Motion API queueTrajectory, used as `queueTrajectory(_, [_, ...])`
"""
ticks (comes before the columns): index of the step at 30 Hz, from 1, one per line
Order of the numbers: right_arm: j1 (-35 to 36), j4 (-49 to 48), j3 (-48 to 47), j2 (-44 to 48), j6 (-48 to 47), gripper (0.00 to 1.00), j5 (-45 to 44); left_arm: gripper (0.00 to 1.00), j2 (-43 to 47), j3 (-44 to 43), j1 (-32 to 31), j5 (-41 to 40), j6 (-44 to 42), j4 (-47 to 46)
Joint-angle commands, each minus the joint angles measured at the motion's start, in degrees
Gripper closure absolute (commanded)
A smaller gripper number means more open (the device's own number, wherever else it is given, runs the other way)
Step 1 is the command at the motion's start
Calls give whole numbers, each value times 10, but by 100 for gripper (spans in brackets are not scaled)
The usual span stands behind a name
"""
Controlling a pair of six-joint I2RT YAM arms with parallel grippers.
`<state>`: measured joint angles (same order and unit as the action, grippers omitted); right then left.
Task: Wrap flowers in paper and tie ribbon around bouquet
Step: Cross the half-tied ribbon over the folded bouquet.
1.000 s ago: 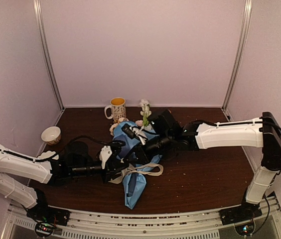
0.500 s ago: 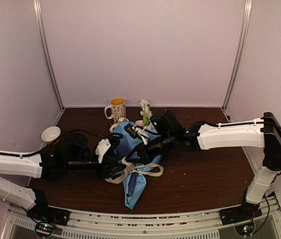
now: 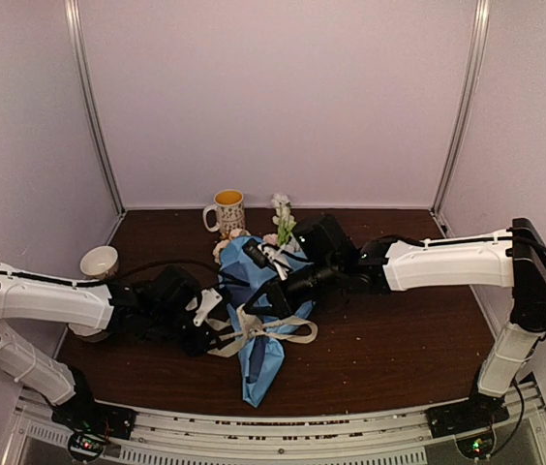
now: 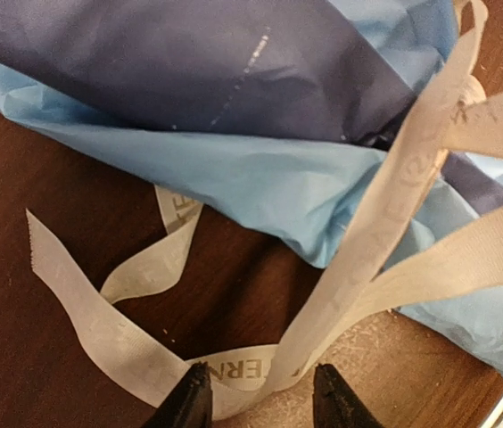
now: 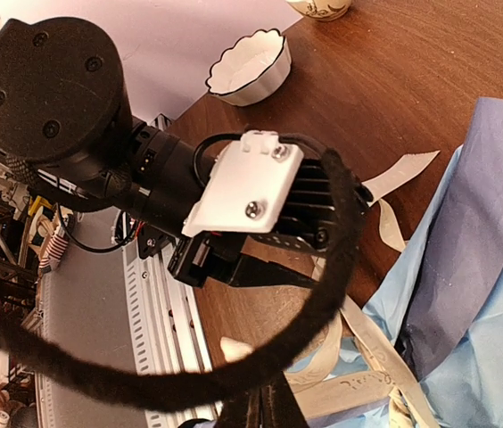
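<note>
At the near edge of the tabletop [image 3: 399,329], the bouquet [image 3: 257,363] lies with its narrow paper tip pointing toward the arm bases and its wide end away from them. Just beyond the tip, the ribbon [image 4: 127,348] crosses the cone and spills onto the wood at its left in loose loops, one cut end lying flat. The left tool [image 4: 260,406] sits low beside that side of the cone with its jaws partly apart. A loop of ribbon runs just ahead of the gap, and nothing is clamped. The paper [image 4: 234,178] fills the space ahead of it, light blue below and navy above. Over the cone's middle, the right tool [image 5: 267,410] comes in from the right with its fingers pressed together; whether a strand of ribbon is pinched between them cannot be told. Farther back, a white bowl [image 3: 99,262] stands at the left, well apart from the bouquet. The flowers [image 3: 281,218] stick out of the cone's wide end, and a mug [image 3: 227,209] stands near them by the back wall.
</note>
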<state>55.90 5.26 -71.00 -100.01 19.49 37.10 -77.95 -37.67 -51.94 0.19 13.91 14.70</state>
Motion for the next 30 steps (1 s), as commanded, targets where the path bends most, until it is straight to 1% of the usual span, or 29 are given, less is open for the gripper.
queueTrajectory(1, [-4,1,-2,4,-1,100,-2,65,-31,-40,4,-26,-44,-6])
queueTrajectory(3, [-4,6,-3,6,-1,100,-4,77,-47,-42,4,-12,-45,-7])
queueTrajectory(5, [-5,7,-3,9,3,100,-9,95,-54,-44,4,8,-48,4])
queueTrajectory(6, [-6,7,-4,10,6,100,-13,100,-52,-44,4,18,-49,9])
queueTrajectory(9, [-10,6,-5,9,17,100,-29,100,-18,-23,4,51,-48,4])
queueTrajectory(12, [-19,-2,-8,3,33,100,-41,100,46,-6,-8,65,-48,13])
queueTrajectory(17, [-40,-5,-22,-9,59,100,-60,100,126,-7,-103,89,-48,36])
queueTrajectory(20, [-50,-20,-27,-16,75,100,-51,100,142,-21,-152,105,-55,35])
queueTrajectory(22, [-50,-23,-33,-23,79,100,-41,100,126,-43,-166,131,-67,33])
queueTrajectory(25, [-51,-19,-41,-30,80,100,-42,100,78,-93,-185,165,-93,26])
queueTrajectory(30, [-53,-4,-49,-34,74,100,-57,100,-21,-191,-214,240,-142,-26])
